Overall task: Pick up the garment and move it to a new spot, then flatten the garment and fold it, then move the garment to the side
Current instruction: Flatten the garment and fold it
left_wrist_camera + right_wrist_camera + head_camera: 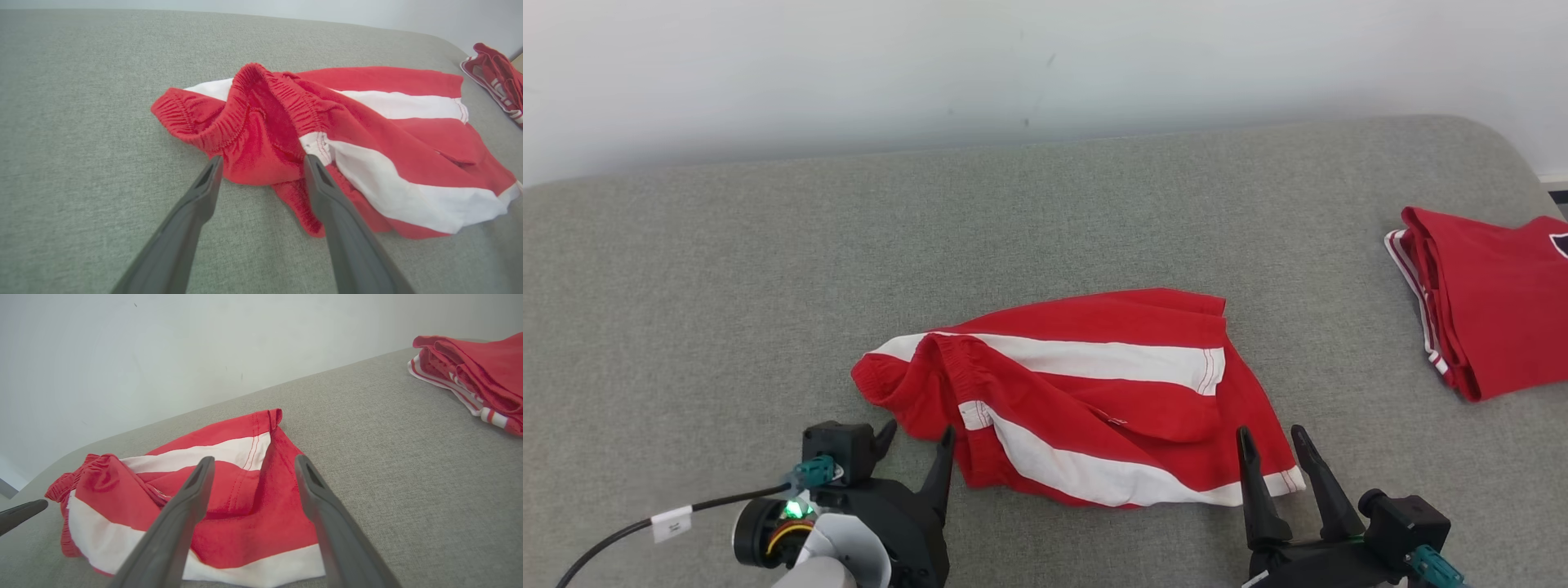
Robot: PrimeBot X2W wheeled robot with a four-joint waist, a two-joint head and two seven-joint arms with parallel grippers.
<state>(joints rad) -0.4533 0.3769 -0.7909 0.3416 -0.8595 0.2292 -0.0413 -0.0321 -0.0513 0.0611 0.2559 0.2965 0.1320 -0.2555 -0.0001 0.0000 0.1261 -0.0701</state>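
Red-and-white striped garment [1086, 392] crumpled mid-table on the grey fabric-covered table [727, 286], left pincer [917, 431] wide and empty at its left waistband end, right pincer [1269, 433] wide and empty at its near right hem, folded red clothes [1486, 302] far right

A grey, woven-fabric surface [686, 286] spreads ahead of and to either side of the left end effector [919, 429] and the right end effector [1271, 433]. Its far corner, beyond and to the right of the right end effector, is rounded. Past the far edge rises a plain pale wall [849, 65] with a few small dark marks [1027, 122]. The light is soft and even.
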